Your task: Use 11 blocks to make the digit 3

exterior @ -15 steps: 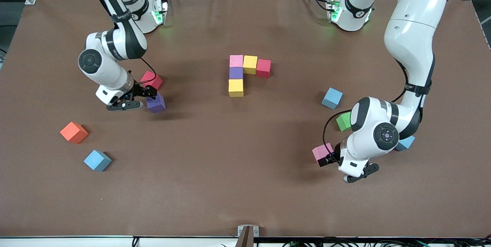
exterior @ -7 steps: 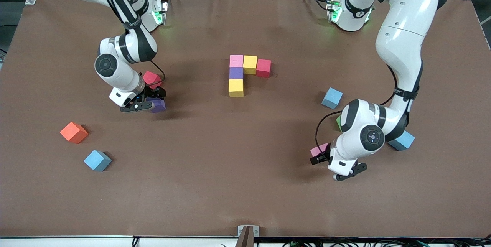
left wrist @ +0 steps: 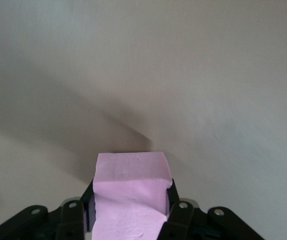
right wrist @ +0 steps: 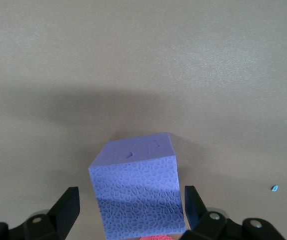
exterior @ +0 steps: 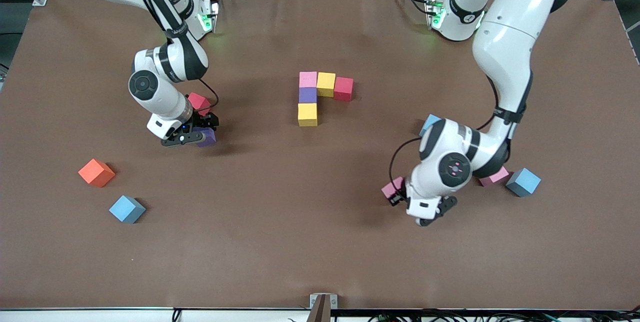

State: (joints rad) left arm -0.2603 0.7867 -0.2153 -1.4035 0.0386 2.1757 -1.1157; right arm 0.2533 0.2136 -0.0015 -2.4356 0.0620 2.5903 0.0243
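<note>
Five blocks form a partial figure at the table's middle: pink (exterior: 308,79), yellow (exterior: 326,83) and red (exterior: 343,88) in a row, then purple (exterior: 307,95) and yellow (exterior: 307,114) running toward the front camera. My left gripper (exterior: 395,196) is shut on a pink block (exterior: 390,188) (left wrist: 131,170), low over the table toward the left arm's end. My right gripper (exterior: 200,134) (right wrist: 131,200) is open and straddles a purple block (exterior: 207,137) (right wrist: 136,190), with a gap at each finger. A red block (exterior: 199,102) lies right beside it.
An orange cube (exterior: 96,172) and a blue cube (exterior: 127,209) lie toward the right arm's end. Near the left arm's elbow are a pink block (exterior: 494,177), a blue cube (exterior: 523,182) and a light blue block (exterior: 427,123), partly hidden by the arm.
The left gripper shut on the pink block and carried it toward the table's middle, uncovering another pink block. The right gripper settled around the purple block.
</note>
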